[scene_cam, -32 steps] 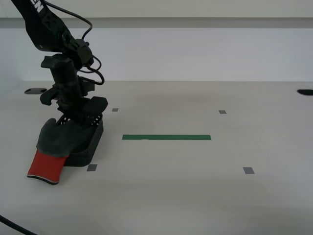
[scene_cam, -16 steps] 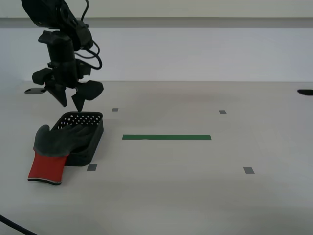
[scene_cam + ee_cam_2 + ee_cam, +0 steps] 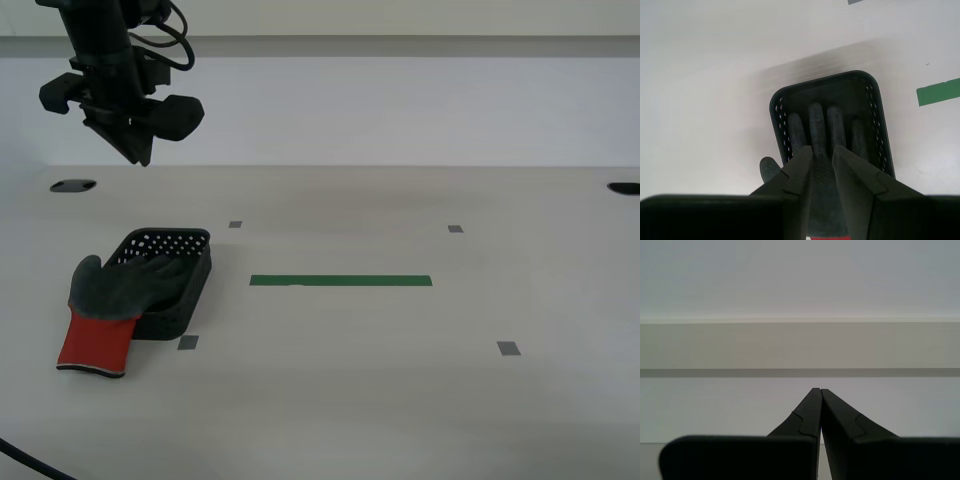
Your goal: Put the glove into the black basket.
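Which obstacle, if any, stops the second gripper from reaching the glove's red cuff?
Probably none: my second gripper hangs nearly shut above the glove, whose cuff lies outside the black basket on bare table.

The glove [image 3: 125, 290] looks rough, textured grey with a red knit cuff; the black basket [image 3: 190, 262] matt perforated plastic; the surface [image 3: 400, 380] smooth, matt.

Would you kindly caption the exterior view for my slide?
My second gripper hangs nearly shut above the black basket, the glove draped over its rim.

Pale tabletop [image 3: 400, 400] (evenly lit), plain white wall [image 3: 400, 110] behind.
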